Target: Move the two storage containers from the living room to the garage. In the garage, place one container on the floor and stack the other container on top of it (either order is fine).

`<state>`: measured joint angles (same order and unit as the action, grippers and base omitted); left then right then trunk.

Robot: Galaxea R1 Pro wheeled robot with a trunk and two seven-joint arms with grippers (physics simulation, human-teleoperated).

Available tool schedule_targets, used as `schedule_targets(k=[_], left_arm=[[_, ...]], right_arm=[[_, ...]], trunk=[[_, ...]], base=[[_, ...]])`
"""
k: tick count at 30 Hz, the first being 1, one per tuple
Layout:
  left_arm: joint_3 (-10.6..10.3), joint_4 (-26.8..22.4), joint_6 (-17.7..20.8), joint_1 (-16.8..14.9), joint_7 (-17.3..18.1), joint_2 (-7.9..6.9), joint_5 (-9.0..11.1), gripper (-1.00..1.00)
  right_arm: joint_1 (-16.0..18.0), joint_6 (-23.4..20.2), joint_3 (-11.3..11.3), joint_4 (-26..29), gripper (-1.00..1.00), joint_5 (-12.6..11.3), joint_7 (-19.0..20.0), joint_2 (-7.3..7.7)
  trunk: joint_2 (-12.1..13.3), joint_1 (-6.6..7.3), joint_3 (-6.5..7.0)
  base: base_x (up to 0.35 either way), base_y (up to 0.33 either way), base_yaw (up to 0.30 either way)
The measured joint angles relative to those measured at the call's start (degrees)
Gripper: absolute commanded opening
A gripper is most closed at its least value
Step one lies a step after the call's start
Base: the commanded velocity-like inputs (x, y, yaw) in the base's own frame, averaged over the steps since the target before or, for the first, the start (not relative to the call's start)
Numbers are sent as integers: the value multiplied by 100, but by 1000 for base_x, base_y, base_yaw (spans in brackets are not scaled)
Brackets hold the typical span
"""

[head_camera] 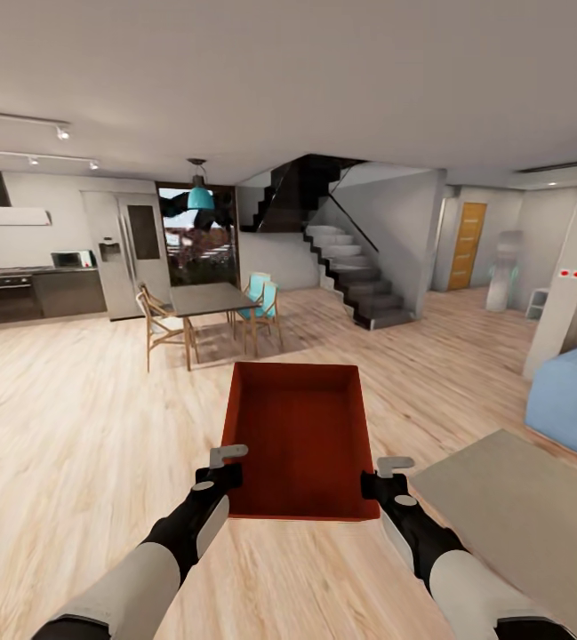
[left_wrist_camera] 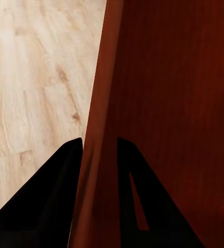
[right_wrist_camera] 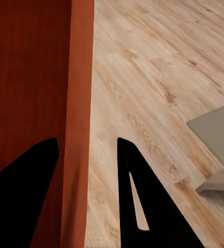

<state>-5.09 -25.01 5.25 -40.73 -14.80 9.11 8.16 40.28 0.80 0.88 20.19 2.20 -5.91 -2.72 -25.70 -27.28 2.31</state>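
Over wood floor [head_camera: 75,427], storage container [head_camera: 297,436] between both jaws.

Container: one orange-red storage container [head_camera: 295,440], rectangular, lidless, walls plain and slightly flared (interior empty).
Pose: level, open side up, long axis running away from the robot.
Place: raised above the light wood planks of the living room [head_camera: 75,427].
Support: left claw [head_camera: 226,464] straddled its left wall, right claw [head_camera: 386,473] its right wall, each at the near end.
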Motion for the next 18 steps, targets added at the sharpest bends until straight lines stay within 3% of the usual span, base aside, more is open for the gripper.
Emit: schedule_targets(k=[18], left_arm=[[12,0,1,0,-3,10,-12,-100]], right_arm=[[0,-7,-13,8,-100,15,17,7]], trunk=[[0,0,0]], base=[[322,0,0]])
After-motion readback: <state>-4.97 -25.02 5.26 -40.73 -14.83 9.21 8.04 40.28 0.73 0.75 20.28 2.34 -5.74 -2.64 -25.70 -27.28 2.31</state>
